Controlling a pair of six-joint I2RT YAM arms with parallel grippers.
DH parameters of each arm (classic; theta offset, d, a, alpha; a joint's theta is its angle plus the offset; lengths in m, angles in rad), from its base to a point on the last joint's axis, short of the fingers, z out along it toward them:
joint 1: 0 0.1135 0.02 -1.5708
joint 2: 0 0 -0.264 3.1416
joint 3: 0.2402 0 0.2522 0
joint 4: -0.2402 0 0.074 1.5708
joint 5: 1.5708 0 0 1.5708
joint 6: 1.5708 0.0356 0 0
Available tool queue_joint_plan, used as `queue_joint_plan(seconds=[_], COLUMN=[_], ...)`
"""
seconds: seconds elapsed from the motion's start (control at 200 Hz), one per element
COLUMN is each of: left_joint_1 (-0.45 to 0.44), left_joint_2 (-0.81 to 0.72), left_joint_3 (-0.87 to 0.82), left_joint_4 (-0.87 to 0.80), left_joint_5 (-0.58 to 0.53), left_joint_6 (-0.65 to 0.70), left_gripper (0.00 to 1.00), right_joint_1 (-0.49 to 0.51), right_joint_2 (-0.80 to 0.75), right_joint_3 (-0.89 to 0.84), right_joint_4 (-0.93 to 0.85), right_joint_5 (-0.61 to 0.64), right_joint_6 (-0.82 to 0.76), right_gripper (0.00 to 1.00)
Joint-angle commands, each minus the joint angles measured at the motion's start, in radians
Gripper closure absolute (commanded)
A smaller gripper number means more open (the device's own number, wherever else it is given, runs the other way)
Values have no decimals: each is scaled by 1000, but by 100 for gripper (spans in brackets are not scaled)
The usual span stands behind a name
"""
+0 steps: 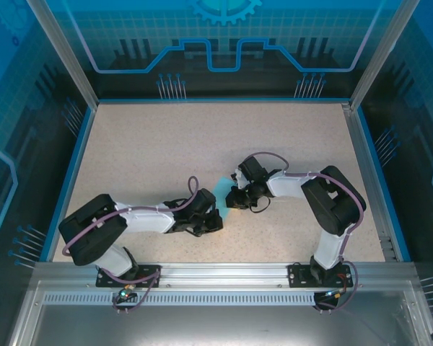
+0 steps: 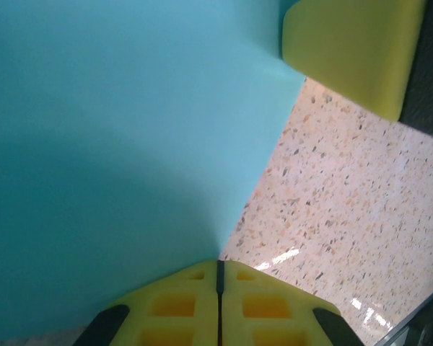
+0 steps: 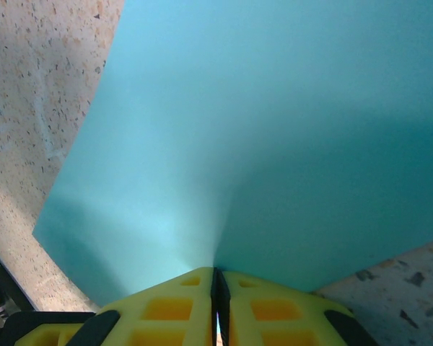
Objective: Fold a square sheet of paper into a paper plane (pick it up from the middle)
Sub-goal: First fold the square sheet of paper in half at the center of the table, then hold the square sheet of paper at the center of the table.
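The square sheet of paper (image 1: pixel 222 193) shows as a small cyan patch between my two grippers at the table's middle. In the left wrist view the paper (image 2: pixel 115 144) spreads up and left from my left gripper (image 2: pixel 219 265), whose yellow jaws are pressed together on its edge. A yellow finger (image 2: pixel 346 50) of the other gripper sits at the paper's far corner. In the right wrist view the paper (image 3: pixel 274 130) fans out, with a soft fold running into my right gripper (image 3: pixel 218 272), slightly open. From above, the left gripper (image 1: pixel 213 210) and right gripper (image 1: pixel 234 199) nearly touch.
The speckled beige table (image 1: pixel 144 151) is bounded by blue rails and a metal frame (image 1: pixel 361 144). Both arms reach inward from the near edge. Bare tabletop shows beside the paper (image 2: pixel 332 202) and at the left of the right wrist view (image 3: pixel 43 86).
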Motion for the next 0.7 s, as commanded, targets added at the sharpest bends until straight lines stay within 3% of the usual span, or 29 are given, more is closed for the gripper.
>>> queue_joint_plan(seconds=[0.0,0.295,0.49,0.695], left_joint_1=[-20,-20,-11,-2], left_joint_2=[-27,-152,-111,-26], left_joint_3=[-42,18,72,78], left_joint_4=[-220,-74,-125,-78], left_joint_5=[49,-44,-137,-105], left_joint_6=[28,43,69,65], left_gripper=[93,93,93,93], right_joint_1=[-7,-5,-7,-4], right_joint_2=[79,85,89,96], right_joint_3=[-32,-31,-31,-32], right_joint_4=[-84,-73,-65,-60], right_joint_5=[116,94,90,81], right_joint_6=[-15,-16,-13,-11], right_gripper=[87,87,87,87])
